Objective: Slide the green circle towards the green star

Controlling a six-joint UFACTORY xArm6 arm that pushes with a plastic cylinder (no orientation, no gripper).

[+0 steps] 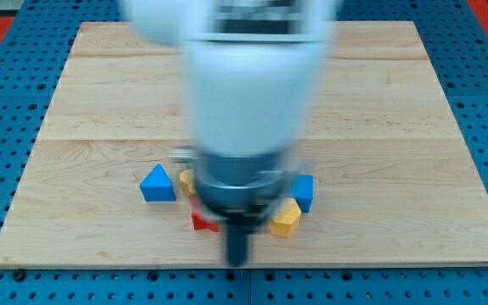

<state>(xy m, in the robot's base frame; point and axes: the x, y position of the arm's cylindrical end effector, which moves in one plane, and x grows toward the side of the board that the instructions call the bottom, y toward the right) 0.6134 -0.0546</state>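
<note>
No green circle or green star shows; the arm's blurred white and grey body (244, 93) hides the middle of the wooden board (396, 102). My tip (238, 262) is the end of the dark rod near the board's bottom edge. It is just right of and below a red block (202, 223) and left of a yellow block (285, 219).
A blue triangle (158, 184) lies left of the arm, with a partly hidden yellow block (187, 180) beside it. A blue block (303, 191) sits right of the arm, above the yellow block. Blue pegboard (7, 102) surrounds the board.
</note>
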